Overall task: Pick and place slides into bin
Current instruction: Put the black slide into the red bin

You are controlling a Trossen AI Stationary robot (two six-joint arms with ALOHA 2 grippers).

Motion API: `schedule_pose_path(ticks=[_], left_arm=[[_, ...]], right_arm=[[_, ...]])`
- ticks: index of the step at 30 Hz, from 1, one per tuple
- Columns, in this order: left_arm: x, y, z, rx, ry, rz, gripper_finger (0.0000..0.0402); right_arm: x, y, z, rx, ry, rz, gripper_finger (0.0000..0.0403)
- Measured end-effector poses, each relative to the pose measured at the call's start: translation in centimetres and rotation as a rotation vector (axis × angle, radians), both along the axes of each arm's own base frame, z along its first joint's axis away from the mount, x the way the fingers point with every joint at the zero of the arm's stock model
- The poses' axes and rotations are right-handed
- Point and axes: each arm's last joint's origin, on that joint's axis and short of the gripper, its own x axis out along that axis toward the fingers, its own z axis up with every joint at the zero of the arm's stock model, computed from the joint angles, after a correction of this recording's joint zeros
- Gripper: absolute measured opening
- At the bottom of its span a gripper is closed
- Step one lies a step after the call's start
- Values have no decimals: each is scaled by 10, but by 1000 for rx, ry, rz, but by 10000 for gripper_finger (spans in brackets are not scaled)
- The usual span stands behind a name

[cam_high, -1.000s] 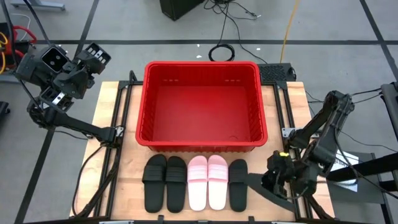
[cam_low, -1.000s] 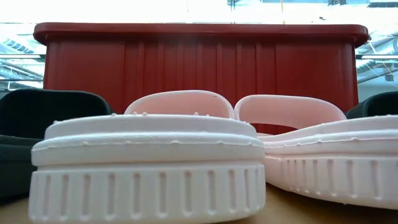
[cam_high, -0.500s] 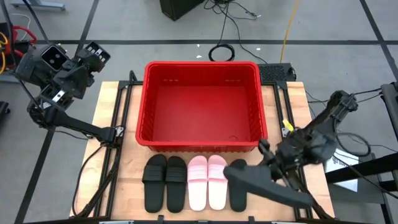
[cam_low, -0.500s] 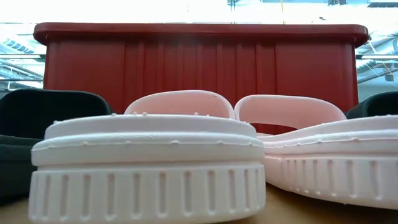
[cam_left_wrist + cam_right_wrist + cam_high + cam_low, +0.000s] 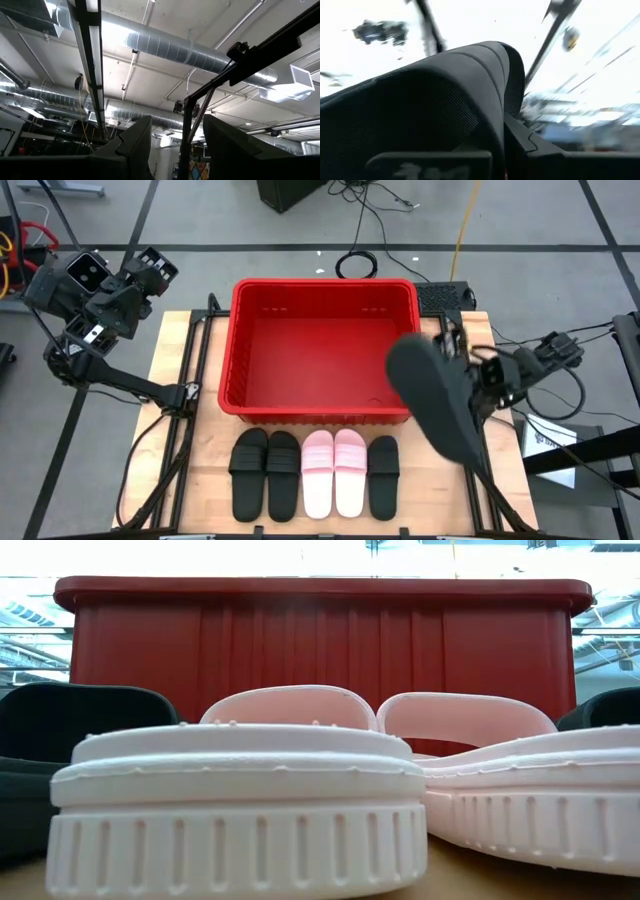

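The red bin (image 5: 325, 395) stands at the table's middle; it also shows in the low view (image 5: 320, 650). Five slides lie in a row before its near wall: two black (image 5: 249, 472) (image 5: 283, 472), two pink (image 5: 318, 472) (image 5: 350, 472) and one black (image 5: 383, 475). My right gripper (image 5: 470, 375) is shut on a sixth black slide (image 5: 435, 395), held high over the bin's near right corner; this slide fills the right wrist view (image 5: 435, 105). My left gripper (image 5: 177, 150) is open and empty, raised and pointing up beyond the table's far left corner (image 5: 150, 270). My right gripper holds the black slide by its right side (image 5: 458, 380), coming from the table's right. The slide itself hides the fingers in the wrist view, so the part and the kind of hold cannot be told. The slide is lifted clear of table and bin and is tilted.
Metal frame rails (image 5: 195, 380) run along both sides of the bin. A paper sheet (image 5: 545, 435) lies off the table's right edge. Cables (image 5: 355, 265) lie on the floor beyond the bin. Bare wood (image 5: 210, 480) shows left of the row of slides.
My right gripper has risen from the table's near right corner with the black slide and gone toward the far edge and the bin. The slide has turned about and now hangs high over the bin's near right corner.
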Motion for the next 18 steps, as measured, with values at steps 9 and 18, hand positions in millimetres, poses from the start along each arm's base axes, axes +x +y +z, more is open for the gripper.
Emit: schedule_pose_path(ticks=[9,18], left_arm=[[0,0,0,0,0,-1,186],[1,0,-1,0,10,-1,186]], right_arm=[[1,-37,37,-98,-12,-287,4],[8,-67,94,-162,346,-669,4]])
